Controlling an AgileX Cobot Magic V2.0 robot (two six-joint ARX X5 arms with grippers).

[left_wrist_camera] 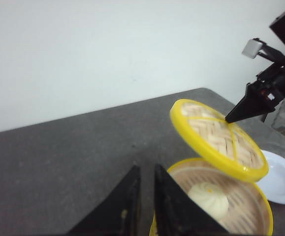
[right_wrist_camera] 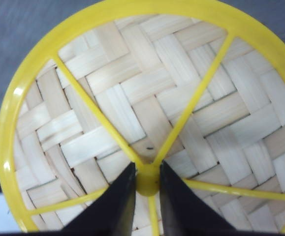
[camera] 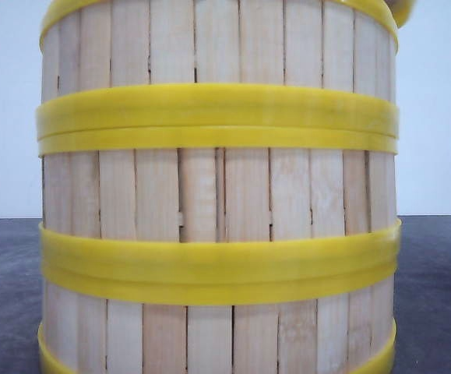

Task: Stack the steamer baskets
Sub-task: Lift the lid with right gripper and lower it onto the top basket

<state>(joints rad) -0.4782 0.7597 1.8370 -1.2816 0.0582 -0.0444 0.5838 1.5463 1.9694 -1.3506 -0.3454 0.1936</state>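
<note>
- Baskets: stack of steamer baskets (camera: 217, 195) fills the front view, very close to the camera. Three tiers of pale slats visible, split by doubled yellow rims; stack stands on the dark grey table (camera: 435, 296).
- Left gripper (left_wrist_camera: 147, 196): fingers nearly closed, narrow gap only, nothing between them. It sits just beside the rim of the top basket (left_wrist_camera: 240, 206), which is open.
- Top basket contents: one white bun (left_wrist_camera: 208, 196) on the woven floor.
- Lid (left_wrist_camera: 218, 140): round, yellow rim, woven bamboo panel with yellow spokes. Tilted, held above the open basket, its lower edge over the basket's far side.
- Right gripper (right_wrist_camera: 147, 182): fingers closed onto the yellow hub at the centre of the lid, where the spokes meet. In the left wrist view its black fingertip (left_wrist_camera: 238, 112) meets the lid's upper face.
- White plate (left_wrist_camera: 282, 179): on the table beyond the stack, near it, partly cut off by the frame edge.
- White wall (left_wrist_camera: 108, 49) behind the table.
</note>
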